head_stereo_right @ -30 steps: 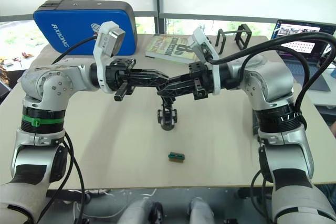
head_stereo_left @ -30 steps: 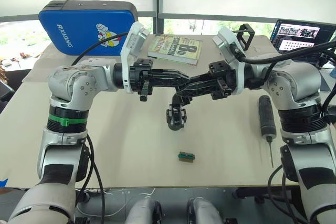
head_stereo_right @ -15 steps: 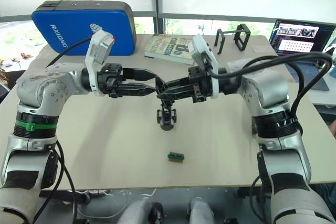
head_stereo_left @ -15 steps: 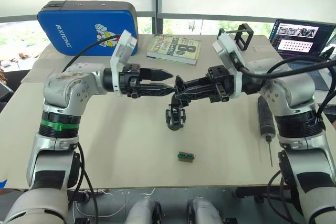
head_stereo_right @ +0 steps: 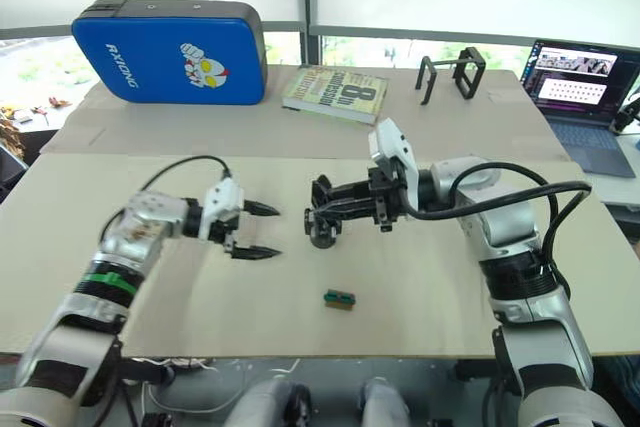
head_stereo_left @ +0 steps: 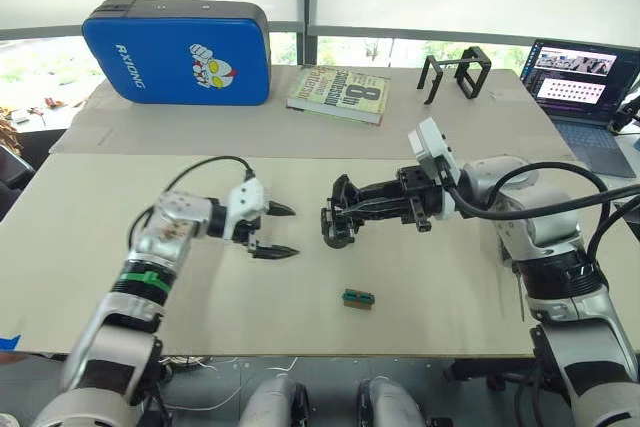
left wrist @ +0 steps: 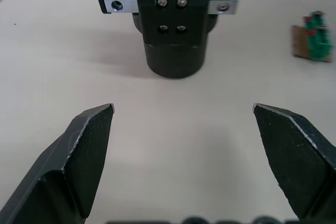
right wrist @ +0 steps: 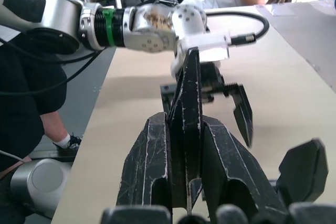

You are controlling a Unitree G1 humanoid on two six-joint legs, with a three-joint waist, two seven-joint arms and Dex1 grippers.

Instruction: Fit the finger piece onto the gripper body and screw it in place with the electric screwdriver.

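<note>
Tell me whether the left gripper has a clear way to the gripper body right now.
Probably yes. The left gripper is open and faces the gripper body across bare table, nothing between them. The right gripper is at its far side, shut on the finger piece.

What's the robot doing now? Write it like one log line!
left hand: open, beside gripper body | right hand: shut on finger piece, at gripper body

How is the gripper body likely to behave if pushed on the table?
The gripper body looks rigid, made of hard parts screwed together. Being round-based, it could roll if tipped over. It looks top-heavy, though the right tool seems to clamp it.
</note>
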